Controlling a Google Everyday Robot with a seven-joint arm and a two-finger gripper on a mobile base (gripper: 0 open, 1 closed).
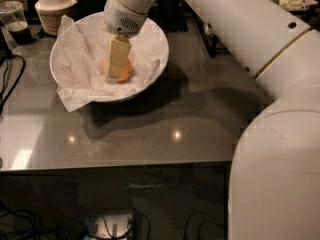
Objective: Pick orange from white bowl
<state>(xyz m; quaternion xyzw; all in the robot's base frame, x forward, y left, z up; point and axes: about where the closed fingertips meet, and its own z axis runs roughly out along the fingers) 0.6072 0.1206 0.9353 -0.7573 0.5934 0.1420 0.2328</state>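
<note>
The white bowl [156, 43] stands at the back left of the grey table, lined with crumpled white paper [75, 64] that hangs over its near left rim. The orange [127, 70] lies in the middle of the bowl, with only its left and right edges showing. My gripper [116, 73] reaches down at a slant into the bowl from the arm above. It stands right at the orange and covers the fruit's middle. I cannot tell whether it touches the fruit.
A cream ribbed lidded bowl [54, 5] and a plastic cup with a dark drink [15, 23] stand behind the bowl at the back left. Black cables [7, 81] lie at the left edge. The arm's large white body [280, 149] fills the right side.
</note>
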